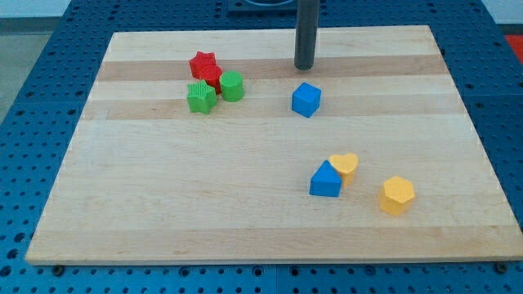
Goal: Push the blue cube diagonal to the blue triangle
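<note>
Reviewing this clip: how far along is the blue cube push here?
Done: my tip stands just above the blue cube, toward the view's top. In hand: no contact that I can see. Left: the whole push; the cube sits well above the blue triangle, which touches a yellow heart.

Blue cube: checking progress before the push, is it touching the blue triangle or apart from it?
Apart. The blue cube sits toward the view's top; bare board separates it from the blue triangle.

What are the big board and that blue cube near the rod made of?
The board looks like pale wood with a smooth finish: lengthwise grain and joined strips of slightly different tone show. The blue cube seems to be matte plastic: even, saturated colour, no grain. My tip stands just above it in the view, apart.
</note>
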Controlling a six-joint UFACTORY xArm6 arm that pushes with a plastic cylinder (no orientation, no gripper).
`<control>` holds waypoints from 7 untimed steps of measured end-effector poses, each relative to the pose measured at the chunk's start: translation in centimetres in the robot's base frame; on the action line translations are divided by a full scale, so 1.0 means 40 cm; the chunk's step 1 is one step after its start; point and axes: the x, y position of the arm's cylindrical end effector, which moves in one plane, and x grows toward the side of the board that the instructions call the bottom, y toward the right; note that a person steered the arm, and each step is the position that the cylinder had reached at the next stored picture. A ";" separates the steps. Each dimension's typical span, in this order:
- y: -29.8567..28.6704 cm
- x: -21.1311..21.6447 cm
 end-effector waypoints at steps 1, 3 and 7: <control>0.000 0.049; 0.000 0.233; -0.072 0.422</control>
